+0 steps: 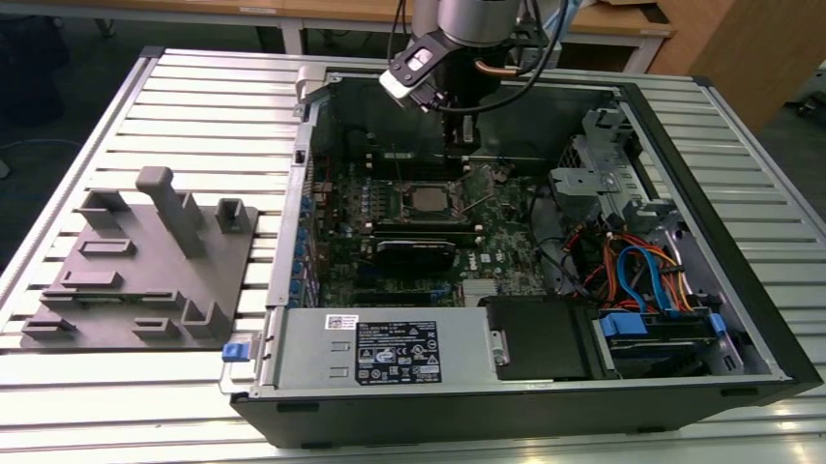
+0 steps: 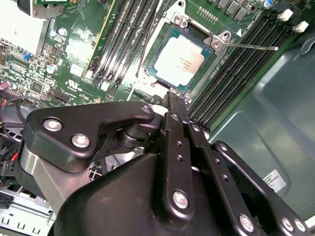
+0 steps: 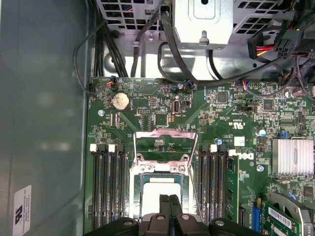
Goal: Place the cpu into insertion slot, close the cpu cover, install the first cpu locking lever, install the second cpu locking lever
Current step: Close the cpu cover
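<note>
Exterior view: the arm (image 1: 478, 19) enters from above with its wrist vertical; it points the gripper (image 1: 458, 147) straight down into the open case (image 1: 543, 411). The tip hangs over the board (image 1: 506, 266), just beyond the slot as this camera looks. The cpu (image 1: 427, 200) lies flat in the slot near the board's middle. A grey fixture (image 1: 142, 280) rests on the table (image 1: 77, 406), well apart on the exterior view's left.

Second wrist view: the fingers (image 2: 172, 128) are pressed together with nothing between them, so the gripper carries no part. Its tip stands just beside the slot's near edge; contact cannot be told. The cpu (image 2: 181, 56) sits square, silver top up. One lever (image 2: 251, 47) juts out over the memory slots (image 2: 123, 44); the other lever (image 2: 146, 49) slants along the opposite side. Neither appears latched.

First wrist view: the cover (image 3: 165, 133) is swung open, away from the slot (image 3: 136, 194); green board shows through its opening. The gripper tip lies over the seated chip.

Judgement: placement is complete; closing the cover is the step in hand. That step calls for a push on the cover's free edge, swinging it down flat over the chip, with both levers clear of its path.
</note>
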`<state>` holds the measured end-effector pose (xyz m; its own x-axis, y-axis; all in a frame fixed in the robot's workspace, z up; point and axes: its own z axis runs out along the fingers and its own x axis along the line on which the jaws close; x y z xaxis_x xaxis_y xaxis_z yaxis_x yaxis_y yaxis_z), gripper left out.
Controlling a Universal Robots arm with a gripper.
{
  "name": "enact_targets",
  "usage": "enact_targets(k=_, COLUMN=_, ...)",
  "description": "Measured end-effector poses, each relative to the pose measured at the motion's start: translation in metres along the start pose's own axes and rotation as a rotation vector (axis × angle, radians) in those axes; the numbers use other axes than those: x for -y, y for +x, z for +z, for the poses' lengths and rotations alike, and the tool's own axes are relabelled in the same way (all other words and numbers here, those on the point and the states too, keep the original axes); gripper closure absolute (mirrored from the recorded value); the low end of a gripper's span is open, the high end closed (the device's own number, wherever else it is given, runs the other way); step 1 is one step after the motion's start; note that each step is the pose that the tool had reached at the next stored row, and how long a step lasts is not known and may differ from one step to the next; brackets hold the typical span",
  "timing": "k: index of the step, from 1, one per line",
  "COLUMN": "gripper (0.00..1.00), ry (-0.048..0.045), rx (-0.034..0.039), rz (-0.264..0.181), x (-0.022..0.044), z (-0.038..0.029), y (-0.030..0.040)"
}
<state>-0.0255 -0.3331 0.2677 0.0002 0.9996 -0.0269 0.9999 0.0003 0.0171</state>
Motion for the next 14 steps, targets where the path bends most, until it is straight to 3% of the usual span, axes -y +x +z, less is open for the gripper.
enact_targets(k=14, gripper=0.9, ry=0.0, rx=0.0, rz=0.0, x=-0.0041, z=0.0001, y=0.0001)
